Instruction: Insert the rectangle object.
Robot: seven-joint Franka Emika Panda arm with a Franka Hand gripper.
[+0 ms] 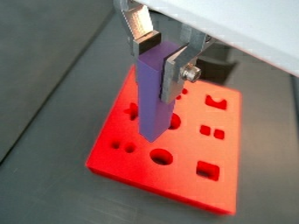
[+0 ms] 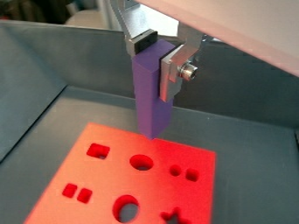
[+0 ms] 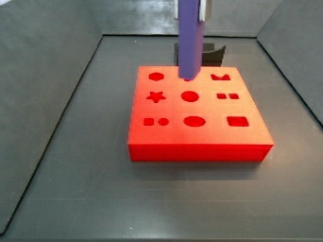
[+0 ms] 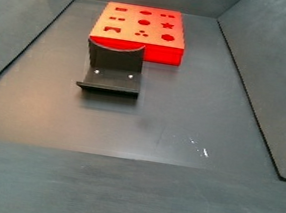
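I am gripping the rectangle object [image 1: 153,87] in my gripper [image 1: 158,52], the flat silver fingers [image 1: 174,73] pressing its upper end from two opposite sides. The violet bar is hanging upright below my fingers, its free lower end pointing down; both wrist views [image 2: 153,92] show this grip, and a side view shows the bar [image 3: 190,38] reaching down from the top edge of the picture, with my fingers barely in view there.

Directly beneath the bar's tip is lying the red block [image 1: 176,149] with its shaped holes. The tip is sitting over the block's top face, but I cannot tell whether it is touching the surface or stopping just above it. In a side view the tip is falling between a round hole and the angular hole on the block's [image 3: 199,118] far row.

Beyond the block from my hand, the fixture [image 4: 112,69] is standing on the dark floor, just beside one edge of the block [image 4: 141,30].
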